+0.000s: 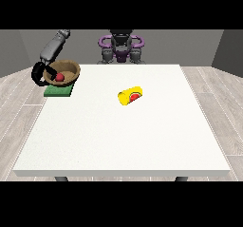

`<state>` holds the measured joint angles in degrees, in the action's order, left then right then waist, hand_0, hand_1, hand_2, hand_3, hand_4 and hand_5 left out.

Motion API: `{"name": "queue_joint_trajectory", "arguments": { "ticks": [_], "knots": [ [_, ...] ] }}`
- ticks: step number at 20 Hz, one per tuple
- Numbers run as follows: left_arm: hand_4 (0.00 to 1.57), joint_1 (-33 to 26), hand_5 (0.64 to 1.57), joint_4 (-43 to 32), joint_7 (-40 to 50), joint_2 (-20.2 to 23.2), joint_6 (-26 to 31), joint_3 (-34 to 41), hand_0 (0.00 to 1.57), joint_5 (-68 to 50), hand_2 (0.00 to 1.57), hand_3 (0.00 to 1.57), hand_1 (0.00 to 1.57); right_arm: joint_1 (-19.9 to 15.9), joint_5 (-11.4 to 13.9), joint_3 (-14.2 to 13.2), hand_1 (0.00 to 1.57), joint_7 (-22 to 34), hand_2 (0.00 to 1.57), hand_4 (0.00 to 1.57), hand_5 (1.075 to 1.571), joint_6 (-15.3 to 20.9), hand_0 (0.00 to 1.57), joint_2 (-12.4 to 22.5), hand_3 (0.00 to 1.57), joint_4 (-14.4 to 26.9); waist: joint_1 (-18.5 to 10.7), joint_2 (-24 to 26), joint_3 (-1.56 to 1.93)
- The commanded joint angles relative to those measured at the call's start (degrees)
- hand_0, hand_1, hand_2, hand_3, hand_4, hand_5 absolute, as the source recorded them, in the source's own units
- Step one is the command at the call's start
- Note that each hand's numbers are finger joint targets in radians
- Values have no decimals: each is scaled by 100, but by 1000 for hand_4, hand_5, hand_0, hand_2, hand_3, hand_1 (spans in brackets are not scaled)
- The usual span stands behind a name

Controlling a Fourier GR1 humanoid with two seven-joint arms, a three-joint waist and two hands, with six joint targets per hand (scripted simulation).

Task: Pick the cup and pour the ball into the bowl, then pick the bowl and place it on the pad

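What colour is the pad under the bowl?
Green, seen in the front view: the pad lies beneath the brown bowl.

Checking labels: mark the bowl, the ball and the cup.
bowl (71,68): front view, on the brown rim at its right side.
ball (60,77): front view, on the red ball's middle, inside the bowl.
cup (127,96): front view, on the yellow side wall of the tipped-over cup.

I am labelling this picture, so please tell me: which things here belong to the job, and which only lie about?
Belonging to the job:
- brown wooden bowl
- small red ball inside it
- flat green square pad under it
- yellow cup, lying on its side
- black robot hand at the bowl's rim

Only lying about:
- nothing; only the large white table remains
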<state>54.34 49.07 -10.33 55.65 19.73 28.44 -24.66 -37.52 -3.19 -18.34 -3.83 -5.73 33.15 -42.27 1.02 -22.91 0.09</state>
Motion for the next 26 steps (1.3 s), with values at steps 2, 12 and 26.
{"name": "queue_joint_trajectory", "arguments": {
  "ticks": [2, 12, 26],
  "knots": [
    [127, 214, 1532, 279, 217, 80, -46, -31, 0, -134, 0, 0, 0, -353, 102, -124, 1571, -313, 1571, 1299, 1552, -76, 1571, 420, 586, 449, -90, -271, 0],
    [0, -14, 1529, 891, 725, -38, -238, -9, 0, -464, 0, 0, 0, -478, 79, -346, 1571, -591, 1571, 1256, 1559, -597, 1571, 1069, 705, 1305, -227, -48, -2],
    [0, -423, 1525, 693, 223, -215, -44, -89, 0, -368, 0, 0, 0, -259, 71, -268, 1571, -552, 1571, 1117, 1568, -424, 1571, 496, 1130, 1476, -224, 160, -3]
  ]
}}
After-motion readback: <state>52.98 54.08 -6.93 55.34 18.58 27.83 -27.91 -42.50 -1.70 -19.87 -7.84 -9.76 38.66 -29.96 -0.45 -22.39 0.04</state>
